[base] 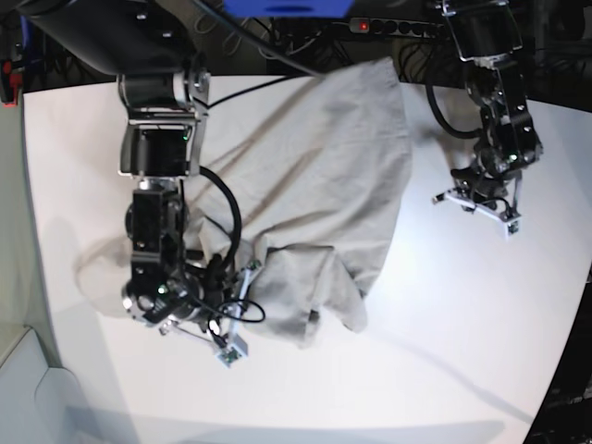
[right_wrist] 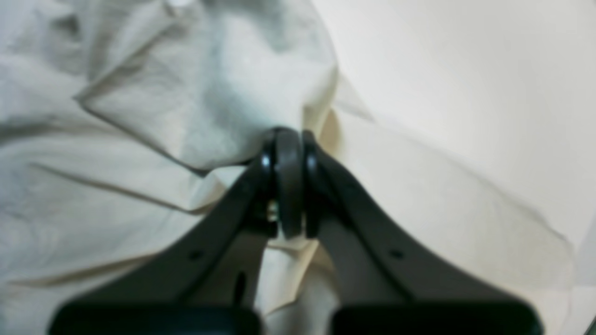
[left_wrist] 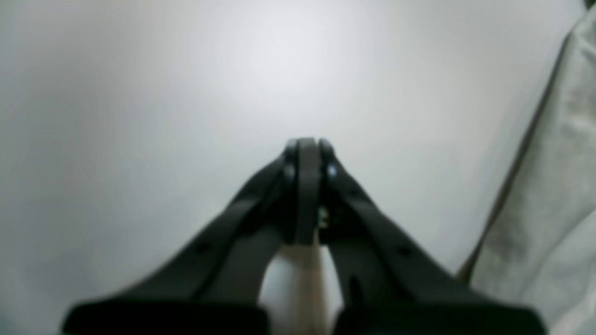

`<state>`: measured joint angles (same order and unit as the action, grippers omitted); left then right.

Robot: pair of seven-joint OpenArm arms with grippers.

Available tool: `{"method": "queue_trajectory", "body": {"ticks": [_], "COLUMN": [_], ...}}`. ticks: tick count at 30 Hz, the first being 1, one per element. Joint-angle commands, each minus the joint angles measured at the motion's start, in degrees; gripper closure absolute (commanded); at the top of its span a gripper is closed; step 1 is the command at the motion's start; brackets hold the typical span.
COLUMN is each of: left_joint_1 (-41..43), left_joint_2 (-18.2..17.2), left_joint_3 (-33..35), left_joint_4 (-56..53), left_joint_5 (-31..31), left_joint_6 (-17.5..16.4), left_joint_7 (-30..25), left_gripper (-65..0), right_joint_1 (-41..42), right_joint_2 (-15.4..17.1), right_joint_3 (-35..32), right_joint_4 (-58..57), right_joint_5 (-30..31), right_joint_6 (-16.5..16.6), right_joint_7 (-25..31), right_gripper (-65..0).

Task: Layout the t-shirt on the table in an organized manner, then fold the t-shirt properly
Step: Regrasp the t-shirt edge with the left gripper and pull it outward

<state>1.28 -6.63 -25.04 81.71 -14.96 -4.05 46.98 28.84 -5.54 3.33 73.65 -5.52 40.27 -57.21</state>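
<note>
Right gripper seemingly pinches the t-shirt; left gripper pressed together over the table.

Base view looks down overhead; wrist views sit close above the table.
</note>
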Motion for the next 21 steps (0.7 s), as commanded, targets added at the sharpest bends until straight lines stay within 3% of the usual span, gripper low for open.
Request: {"method": "queue_trajectory", "body": {"ticks": [1,4,7,11,15,21], "left_joint_1": [-0.62,-0.53,-0.09,0.08,-0.09,-0.97], "left_joint_2": [-0.36,0.00,2.63,7.21,9.93,13.62], "left_joint_3": [-0.77,-1.12,-1.03,0.82,7.94,16.99], "left_joint_4": [2.55,8.97,14.51,21.28,21.80,16.53], "left_joint_5": [0.32,0.24,0.24,0.24,0.24,0.85], "left_joint_6": [0.49,0.49,0.49,0.49,0.49,1.02], "left_joint_7": [0.53,3.52,5.72,8.53,8.89,7.83], "left_gripper": [-0.1,-0.1,-0.1,-0.1,-0.1,-0.1], "right_joint_1": [1.97,1.89,1.89,1.80,1.80,-0.93], "right_joint_2": [-0.39,-0.57,-0.57,-0.57,-0.22,1.72], "right_joint_3": [-1.53,-6.28,-8.04,-8.56,-8.39,-8.39], "right_joint_4": [1.30,1.30,2.00,3.41,5.87,16.42], "right_joint_5": [0.55,0.38,0.38,0.38,0.38,0.46], "right_joint_6": [-0.27,-0.27,-0.27,-0.27,-0.27,-0.27], "right_joint_7": [0.38,-1.38,-3.05,-5.51,-6.22,-6.75], "right_gripper": [0.0,0.0,-0.1,-12.1,-26.3,-26.9]}}
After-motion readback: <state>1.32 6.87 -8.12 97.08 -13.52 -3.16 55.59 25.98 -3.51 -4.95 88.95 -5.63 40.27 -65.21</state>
